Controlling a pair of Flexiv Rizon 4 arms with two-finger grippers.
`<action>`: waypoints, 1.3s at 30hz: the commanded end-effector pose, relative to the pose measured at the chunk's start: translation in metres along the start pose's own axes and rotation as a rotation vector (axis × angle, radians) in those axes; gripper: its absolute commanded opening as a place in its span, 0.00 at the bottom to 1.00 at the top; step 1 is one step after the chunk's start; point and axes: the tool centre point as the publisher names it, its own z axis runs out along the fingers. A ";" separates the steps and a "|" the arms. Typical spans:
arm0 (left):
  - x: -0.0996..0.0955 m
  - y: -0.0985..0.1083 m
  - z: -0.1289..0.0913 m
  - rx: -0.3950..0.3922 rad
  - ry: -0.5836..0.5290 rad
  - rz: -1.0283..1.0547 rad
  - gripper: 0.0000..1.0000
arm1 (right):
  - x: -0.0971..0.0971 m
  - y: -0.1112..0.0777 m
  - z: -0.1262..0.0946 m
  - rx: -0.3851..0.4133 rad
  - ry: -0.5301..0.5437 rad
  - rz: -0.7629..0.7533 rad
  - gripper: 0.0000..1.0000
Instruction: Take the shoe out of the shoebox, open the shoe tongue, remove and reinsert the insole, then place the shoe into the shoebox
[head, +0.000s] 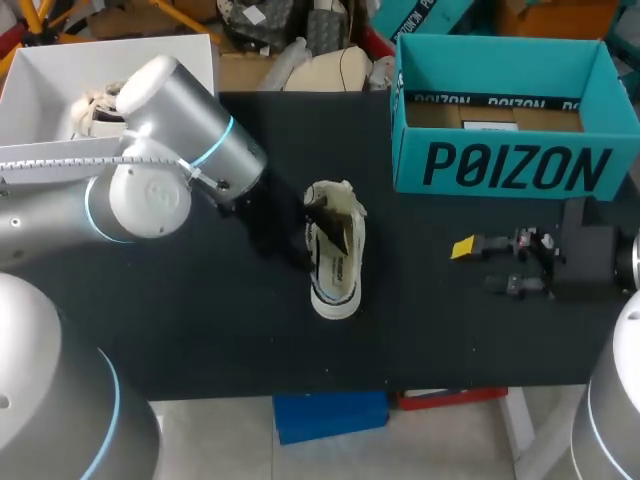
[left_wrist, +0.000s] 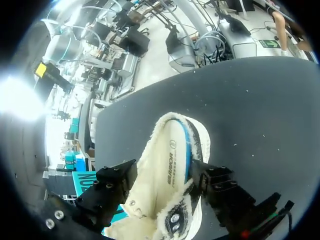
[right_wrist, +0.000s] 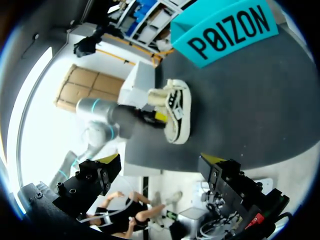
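Observation:
A cream sneaker (head: 335, 262) with a fleecy lining lies in the middle of the black table (head: 200, 330), heel toward the near edge. My left gripper (head: 325, 225) hangs over it. In the left wrist view the sneaker (left_wrist: 172, 165) sits between the spread fingers (left_wrist: 117, 182) of my left gripper (left_wrist: 162, 175), which stands open. The teal shoebox (head: 515, 165) stands open at the far right, with only paper inside. My right gripper (head: 475, 267) rests open in front of the box, holding nothing. The right wrist view looks past my open right gripper (right_wrist: 160, 162) to the sneaker (right_wrist: 178, 112).
A white box (head: 60, 70) holding another shoe stands at the far left, partly behind my left arm (head: 180, 150). Bare black table lies between the sneaker and my right gripper and along the near edge.

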 end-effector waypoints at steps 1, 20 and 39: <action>-0.004 -0.007 -0.025 -0.022 -0.024 0.002 0.86 | 0.001 0.000 -0.001 0.001 -0.002 0.001 1.00; 0.005 -0.018 -0.009 0.001 0.322 0.215 0.00 | 0.001 0.000 -0.001 0.001 -0.002 0.001 1.00; 0.031 -0.020 0.027 0.057 0.434 0.254 0.00 | 0.001 0.000 -0.001 0.001 -0.002 0.001 1.00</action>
